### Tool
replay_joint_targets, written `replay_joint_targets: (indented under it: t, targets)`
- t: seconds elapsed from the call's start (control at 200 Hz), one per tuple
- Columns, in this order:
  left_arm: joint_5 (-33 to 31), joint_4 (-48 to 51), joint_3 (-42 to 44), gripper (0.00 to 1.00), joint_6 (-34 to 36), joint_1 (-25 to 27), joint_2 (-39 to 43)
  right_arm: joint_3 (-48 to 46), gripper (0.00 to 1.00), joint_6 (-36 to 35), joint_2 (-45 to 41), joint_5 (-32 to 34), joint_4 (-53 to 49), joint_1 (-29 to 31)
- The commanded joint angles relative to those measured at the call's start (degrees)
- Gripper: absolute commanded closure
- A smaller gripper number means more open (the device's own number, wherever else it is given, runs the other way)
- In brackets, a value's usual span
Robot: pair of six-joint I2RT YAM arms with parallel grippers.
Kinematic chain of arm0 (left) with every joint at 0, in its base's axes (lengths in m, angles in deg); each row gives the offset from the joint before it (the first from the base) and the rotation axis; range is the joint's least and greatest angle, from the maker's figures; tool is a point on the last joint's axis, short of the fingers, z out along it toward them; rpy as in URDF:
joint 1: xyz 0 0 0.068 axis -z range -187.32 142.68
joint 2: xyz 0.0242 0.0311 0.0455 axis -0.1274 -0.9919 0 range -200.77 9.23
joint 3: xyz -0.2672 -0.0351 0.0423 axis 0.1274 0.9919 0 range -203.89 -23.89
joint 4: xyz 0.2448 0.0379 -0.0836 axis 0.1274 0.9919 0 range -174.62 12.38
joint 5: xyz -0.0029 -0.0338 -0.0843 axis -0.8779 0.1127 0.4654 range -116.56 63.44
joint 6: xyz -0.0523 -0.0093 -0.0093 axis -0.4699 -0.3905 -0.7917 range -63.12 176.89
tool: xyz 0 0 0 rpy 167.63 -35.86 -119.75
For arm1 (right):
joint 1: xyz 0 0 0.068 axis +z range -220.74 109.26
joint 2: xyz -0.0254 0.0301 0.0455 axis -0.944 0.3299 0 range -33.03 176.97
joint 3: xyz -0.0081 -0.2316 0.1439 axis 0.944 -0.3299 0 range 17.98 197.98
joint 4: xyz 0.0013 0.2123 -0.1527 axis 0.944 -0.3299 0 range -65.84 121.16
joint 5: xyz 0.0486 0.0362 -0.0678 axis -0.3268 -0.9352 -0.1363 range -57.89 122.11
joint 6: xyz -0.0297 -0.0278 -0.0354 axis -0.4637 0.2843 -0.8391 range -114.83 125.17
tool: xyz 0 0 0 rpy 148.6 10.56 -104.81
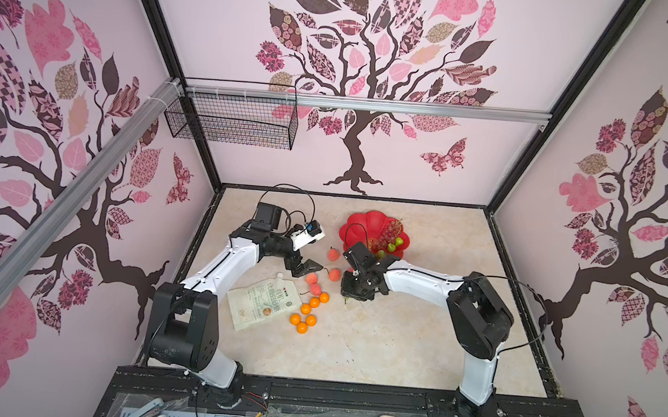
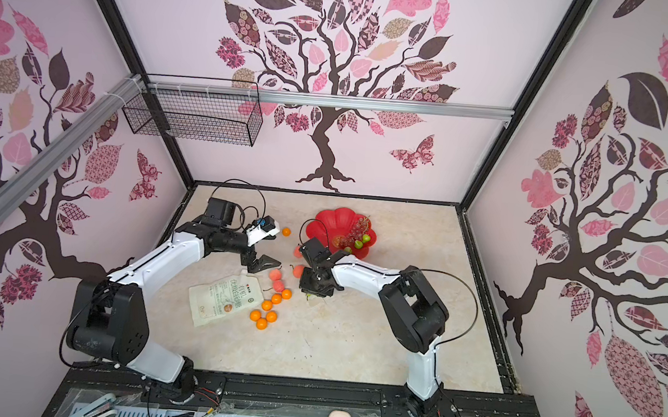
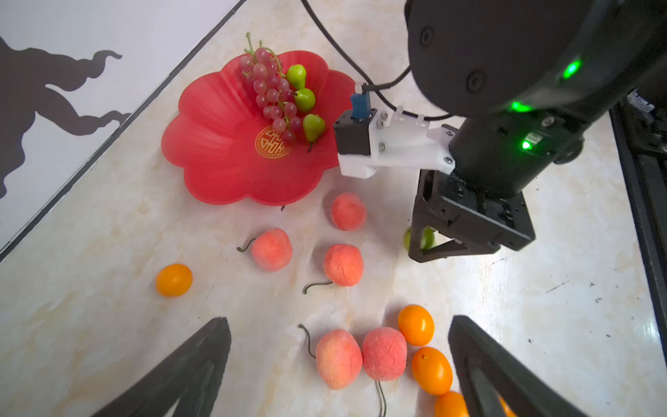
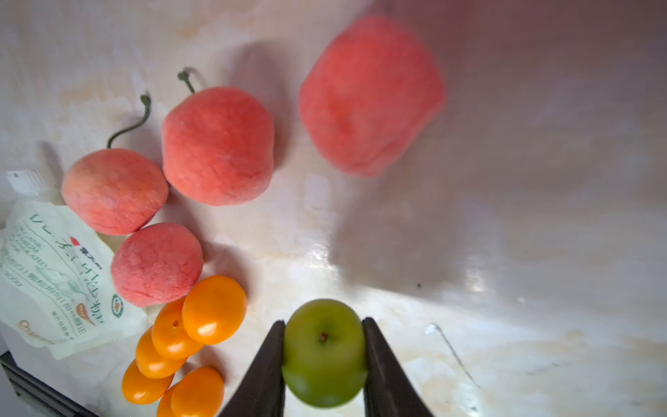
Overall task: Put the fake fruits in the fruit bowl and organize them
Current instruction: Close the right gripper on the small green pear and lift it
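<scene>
Right wrist view: the small glossy green plastic pear point(image 4: 325, 357) is clamped at its widest girth by the right claw point(image 4: 324, 324), outside the scalloped red plastic bowl point(image 3: 216, 151). Light, hard, slippery skin is judged. The left claw point(image 3: 339, 321) is held wide.

Top views: high, far, looking down. Wrist views: low, close; both share peaches point(image 3: 338, 358), oranges point(image 4: 214, 309).

Robot test booth — tree-decal wall panels point(image 1: 380, 55), aluminium rail point(image 1: 375, 105), marble-look tabletop point(image 1: 394, 349), two bench-mounted arms point(image 1: 231, 256)
</scene>
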Motion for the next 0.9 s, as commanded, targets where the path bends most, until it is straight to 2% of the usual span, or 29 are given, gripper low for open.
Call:
replay_joint_targets:
  t: [0.0, 0.055, 0.13, 0.23, 0.305, 0.55, 0.665, 0.895]
  targets:
    - [1.1, -4.2, 1.5, 0.02, -3.4, 2.3, -0.7, -1.8, 0.69, 0.9, -6.1, -0.1, 0.3, -3.1]
    - [1.2, -7.4, 2.0, 0.02, -5.4, 3.5, -0.1, -2.9, 0.69, 0.6, -8.1, 0.8, 0.2, -4.6]
    - [2.4, -15.7, 3.5, 0.02, -13.1, 4.6, 0.9, -4.7, 0.69, 0.5, -10.8, 1.7, 0.4, -7.0]
    - [3.5, -21.5, 4.0, 0.02, -18.8, 6.3, 1.0, -6.7, 0.69, -0.1, -13.7, 2.6, 0.5, -10.6]
    - [0.3, -24.3, 3.9, 0.02, -22.8, 8.4, 0.3, -7.9, 0.70, -0.5, -14.9, 2.2, 1.1, -13.7]
    - [-11.5, -27.3, 2.5, 0.02, -29.2, 16.0, -2.0, -5.5, 0.71, -5.2, -13.9, 1.5, 0.3, -21.6]
    - [-17.1, -28.3, 0.7, 0.02, -35.4, 17.6, -3.2, -2.8, 0.71, -8.8, -11.8, 1.3, 0.1, -23.4]
    - [-20.8, -29.2, -2.0, 0.02, -44.1, 18.3, -6.7, 4.3, 0.71, -14.5, -4.8, -0.2, -0.2, -24.3]
